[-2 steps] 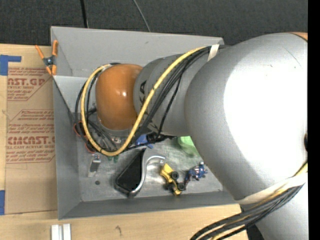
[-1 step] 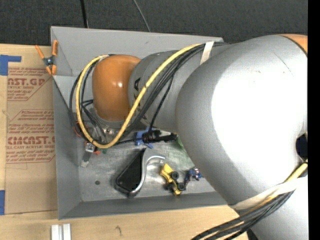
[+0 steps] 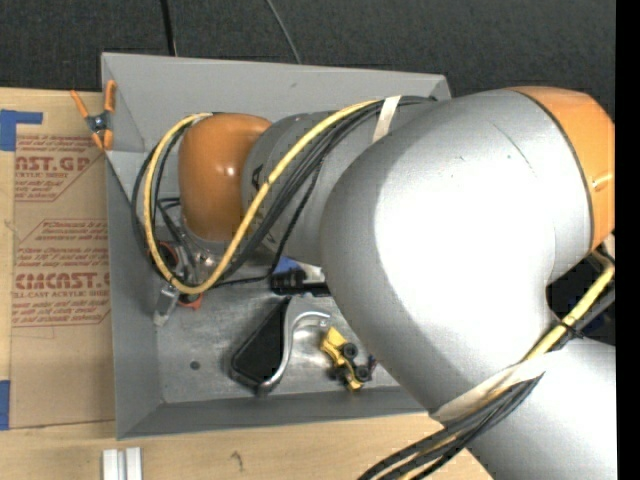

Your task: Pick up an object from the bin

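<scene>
My gripper (image 3: 197, 264) hangs low over the left part of the bin, under the arm's orange wrist cover and largely hidden by it and the cables. A black oblong tool with a curved silver handle (image 3: 262, 352) lies on the bin floor to the gripper's lower right. A small yellow and black thing (image 3: 344, 357) sits just right of that tool. A blue thing (image 3: 286, 266) and a black piece (image 3: 296, 284) peek out from under the arm to the gripper's right. Nothing can be seen held.
The arm covers the middle and right of the bin, hiding whatever lies beneath. A small red bit (image 3: 191, 303) shows on the floor below the gripper. Bare floor shows along the front left corner.
</scene>
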`<state>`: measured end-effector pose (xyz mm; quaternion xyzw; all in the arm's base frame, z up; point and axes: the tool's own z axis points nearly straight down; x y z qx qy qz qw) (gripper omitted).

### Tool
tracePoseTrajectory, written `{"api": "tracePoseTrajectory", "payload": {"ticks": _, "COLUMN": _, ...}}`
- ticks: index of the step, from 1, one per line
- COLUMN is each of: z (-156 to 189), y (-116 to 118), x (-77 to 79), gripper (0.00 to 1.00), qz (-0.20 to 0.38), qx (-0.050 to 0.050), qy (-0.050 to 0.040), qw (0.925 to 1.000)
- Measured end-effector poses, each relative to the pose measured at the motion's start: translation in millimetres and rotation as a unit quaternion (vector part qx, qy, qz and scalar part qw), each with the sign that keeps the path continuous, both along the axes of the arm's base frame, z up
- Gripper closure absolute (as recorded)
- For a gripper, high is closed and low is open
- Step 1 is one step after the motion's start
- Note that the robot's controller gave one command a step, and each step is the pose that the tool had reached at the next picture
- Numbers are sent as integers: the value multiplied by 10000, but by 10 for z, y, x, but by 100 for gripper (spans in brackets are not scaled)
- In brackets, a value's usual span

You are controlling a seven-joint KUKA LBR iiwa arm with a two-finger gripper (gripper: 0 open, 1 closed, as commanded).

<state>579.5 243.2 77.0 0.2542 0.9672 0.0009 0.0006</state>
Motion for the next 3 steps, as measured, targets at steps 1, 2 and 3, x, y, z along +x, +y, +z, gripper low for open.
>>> {"api": "tracePoseTrajectory", "payload": {"ticks": 1, "z": -30, "y": 29, "x": 39, "gripper": 100, "qz": 294, "qx": 13, "qy": -6, "qw": 9996}}
{"api": "tracePoseTrajectory", "payload": {"ticks": 2, "z": -29, "y": 29, "x": 40, "gripper": 100, "qz": 294, "qx": 13, "qy": -6, "qw": 9996}}
{"api": "tracePoseTrajectory", "payload": {"ticks": 3, "z": 8, "y": 21, "x": 28, "gripper": 100, "qz": 295, "qx": 1, "qy": 6, "qw": 9996}}
